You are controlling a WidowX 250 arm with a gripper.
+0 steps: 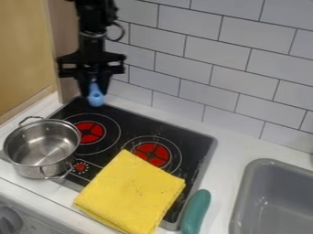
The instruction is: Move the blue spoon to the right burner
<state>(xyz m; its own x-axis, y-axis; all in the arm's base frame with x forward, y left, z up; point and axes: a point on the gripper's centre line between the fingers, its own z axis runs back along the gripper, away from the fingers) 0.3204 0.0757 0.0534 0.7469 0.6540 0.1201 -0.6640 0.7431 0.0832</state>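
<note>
Well, spoon (95, 99) (in gripper (94, 88)), near left burner (90, 132)

There's a pot (27, 170), yellow cloth (131, 189), teal object (196, 211) and sink (241, 195).

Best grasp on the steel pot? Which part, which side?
Probably the far loop handle, from above: it's a thin bar jutting from the rim of the upright pot. The gripper should set down the blue spoon first.

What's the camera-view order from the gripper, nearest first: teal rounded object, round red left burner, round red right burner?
1. Left burner, below the gripper in the picture
2. Right burner, just above the yellow cloth
3. Teal object, lower right
</note>
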